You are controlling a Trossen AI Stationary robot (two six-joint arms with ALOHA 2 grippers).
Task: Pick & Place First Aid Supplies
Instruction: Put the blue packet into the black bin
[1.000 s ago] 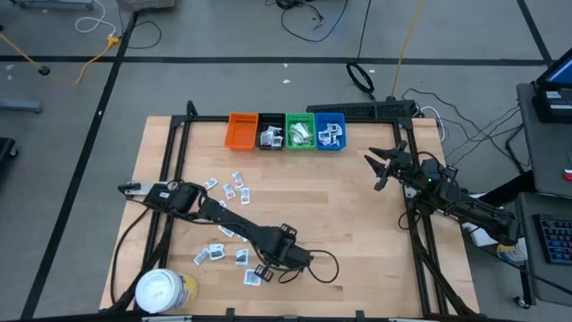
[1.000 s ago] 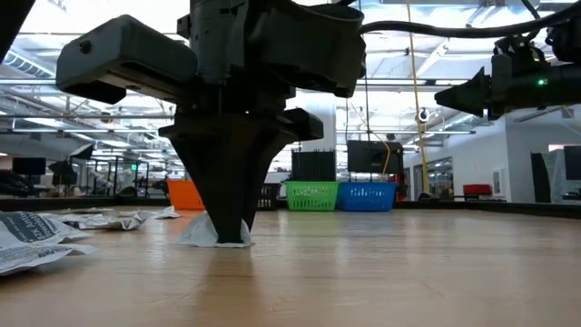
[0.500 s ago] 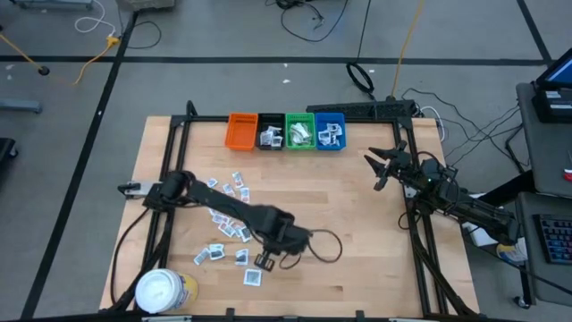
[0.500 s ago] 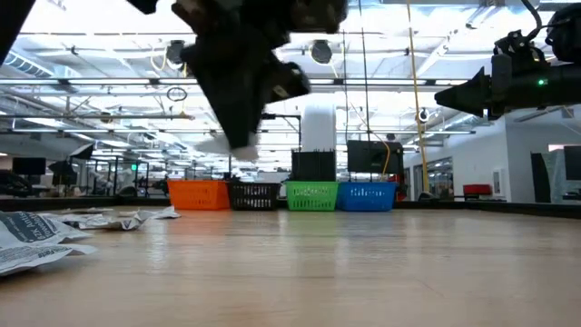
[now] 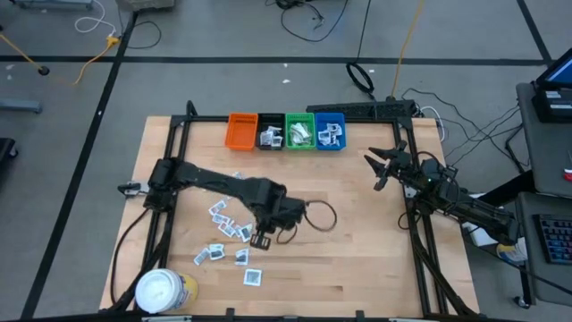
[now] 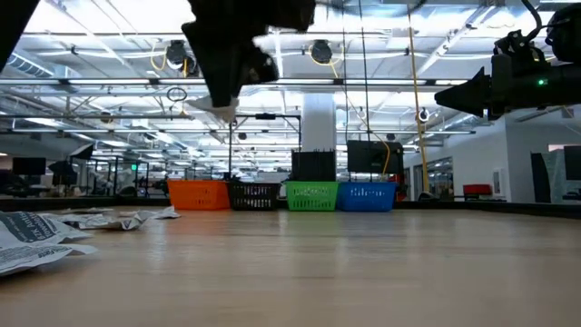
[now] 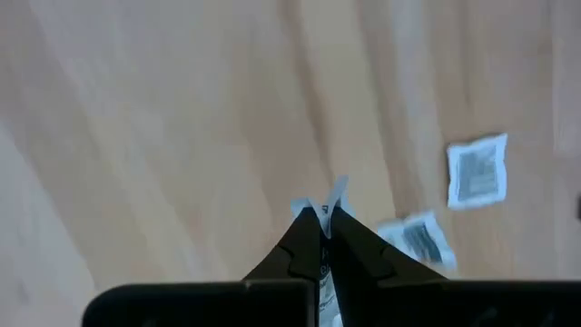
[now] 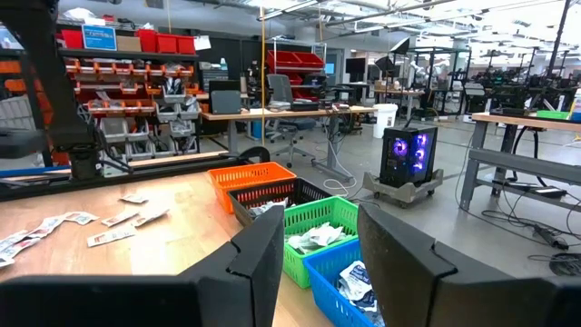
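Several small white packets [image 5: 220,213] of first aid supplies lie flat on the wooden table, left of centre. My left gripper [image 5: 261,240] hangs above them, pointing down, shut on one white packet [image 7: 336,194]. In the low view that packet [image 6: 211,108] shows high above the table under the dark fingers. My right gripper [image 5: 374,170] waits at the table's right side, held level and open, with nothing between its fingers [image 8: 263,250]. My left gripper pinches the white packet between its two fingertips [image 7: 307,238], coming from above and pointing down. Only a small edge of the packet [image 7: 338,187] sticks out past the tips. The packet is lifted clear of the table.
Orange [image 5: 241,131], black [image 5: 270,134], green [image 5: 299,132] and blue [image 5: 330,132] bins stand in a row at the far edge, with packets in the last three. A white-lidded yellow tub [image 5: 161,291] stands at the near left corner. Bare wood lies at the centre right.
My left gripper, shut on the packet, has risen from the tabletop and moved toward the far edge. The packet, which touched the wood a second ago, now hangs clear. The other packets lie where they were.
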